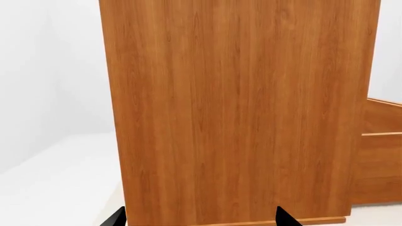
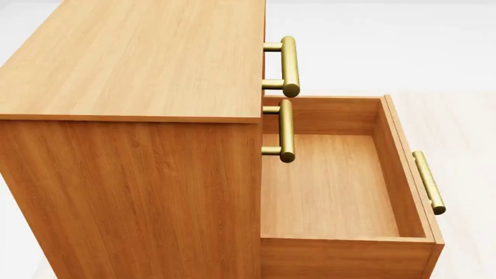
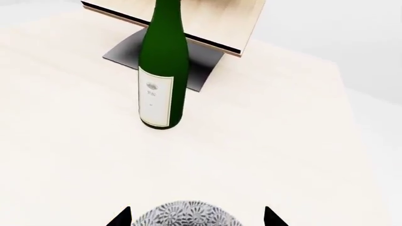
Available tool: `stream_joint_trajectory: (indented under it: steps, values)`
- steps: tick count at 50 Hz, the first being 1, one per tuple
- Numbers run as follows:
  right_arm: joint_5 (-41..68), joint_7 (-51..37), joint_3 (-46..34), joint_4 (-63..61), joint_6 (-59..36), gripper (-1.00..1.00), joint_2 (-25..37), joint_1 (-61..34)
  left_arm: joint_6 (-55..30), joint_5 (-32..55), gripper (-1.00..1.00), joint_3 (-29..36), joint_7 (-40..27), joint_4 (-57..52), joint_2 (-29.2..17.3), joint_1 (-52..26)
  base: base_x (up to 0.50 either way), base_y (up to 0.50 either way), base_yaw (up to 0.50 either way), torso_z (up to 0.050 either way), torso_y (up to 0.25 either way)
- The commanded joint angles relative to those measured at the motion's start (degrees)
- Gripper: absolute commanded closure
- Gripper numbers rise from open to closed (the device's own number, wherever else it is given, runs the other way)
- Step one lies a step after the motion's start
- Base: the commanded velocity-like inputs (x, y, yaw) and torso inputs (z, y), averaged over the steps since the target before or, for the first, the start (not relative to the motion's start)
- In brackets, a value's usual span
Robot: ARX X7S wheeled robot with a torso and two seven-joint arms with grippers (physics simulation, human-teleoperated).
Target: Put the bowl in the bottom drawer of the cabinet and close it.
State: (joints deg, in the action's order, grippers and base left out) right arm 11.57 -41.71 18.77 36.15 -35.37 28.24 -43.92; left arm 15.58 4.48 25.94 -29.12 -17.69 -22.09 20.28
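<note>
At the bottom edge of the right wrist view the bowl (image 3: 187, 215) shows only its patterned rim, sitting between the two black tips of the right fingers (image 3: 120, 218), which stand wide apart on either side of it; whether they touch it cannot be told. Beyond it on the pale desk (image 3: 283, 141) a green wine bottle (image 3: 163, 70) stands upright in front of a pale wooden rack (image 3: 207, 19) on a grey base. In the left wrist view the left fingers (image 1: 116, 219) are spread wide and hold nothing, facing the cabinet (image 1: 238, 108) side panel. In the head view the bottom drawer (image 2: 333, 186) is pulled fully out at lower right, with its brass handle (image 2: 428, 182) at the right edge
</note>
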Motion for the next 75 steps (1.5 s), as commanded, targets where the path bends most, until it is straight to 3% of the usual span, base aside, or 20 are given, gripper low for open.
stream_joint_trajectory:
  steps: [1,46,75]
  values:
    - [0.39,-2.43,1.95,0.95,-1.94,-1.00,0.13,-0.45,0.30,0.20,-1.00,0.10,-0.08,0.37,-0.14,-0.18,0.00,0.00,0.00,0.000,0.000]
    - [2.40,-6.21,7.83,13.92,-3.10,-1.00,1.38,-3.79,0.38,0.15,-1.00,0.72,-0.87,0.20,-0.59,-0.22,0.00,0.00,0.00,0.000,0.000]
    - [3.03,-7.67,11.16,28.69,2.39,-1.00,3.67,-8.00,3.35,0.06,-1.00,1.31,-0.96,3.95,-0.19,-0.99,0.00,0.00,0.00,-0.001,0.000]
